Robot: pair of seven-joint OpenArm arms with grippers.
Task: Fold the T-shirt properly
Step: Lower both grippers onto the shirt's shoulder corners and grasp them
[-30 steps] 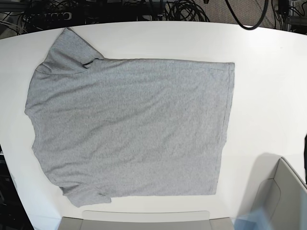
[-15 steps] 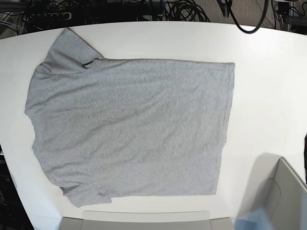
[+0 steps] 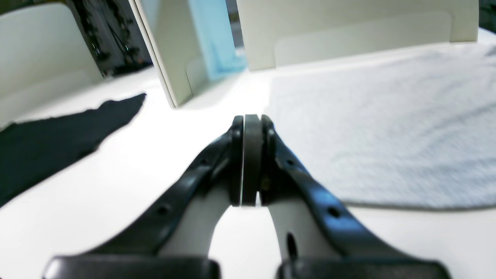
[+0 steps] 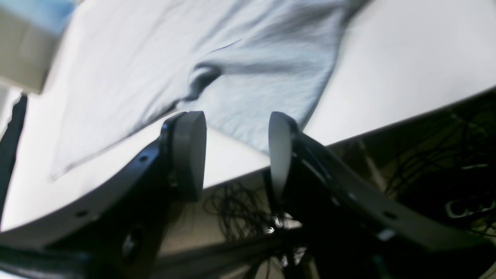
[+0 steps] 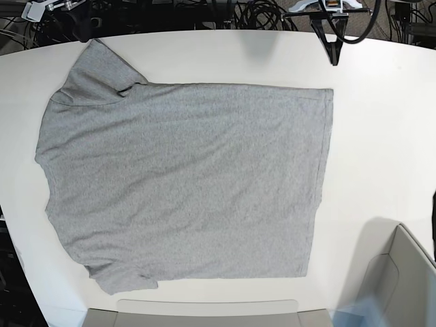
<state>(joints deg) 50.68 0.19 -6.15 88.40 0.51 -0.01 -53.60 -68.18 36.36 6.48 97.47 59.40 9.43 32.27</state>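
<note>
Grey T-shirt [image 5: 184, 180] flat, plain side up | left pincer [image 3: 251, 161] closed, empty | right pincer [image 4: 236, 155] wide

A white table [image 5: 381, 136] stands before tangled black cables [image 5: 266, 13].

Each arm ends in a pair of black fingers [image 3: 279, 162] that curve like tongs, broad at the base and narrowing toward the tips. Small round holes are punched along the outer face of every finger (two show on most of them). At the tips sit thick, flat, rounded pads [image 4: 190, 151], dark grey on the left gripper [image 3: 250, 161] and paler on one face of the right gripper [image 4: 236, 153]. Behind the fingers, wide glossy black bars form the base of each hand. From above, the left arm shows a light grey bracket with a slim black finger below it; blur hides finer markings.
</note>
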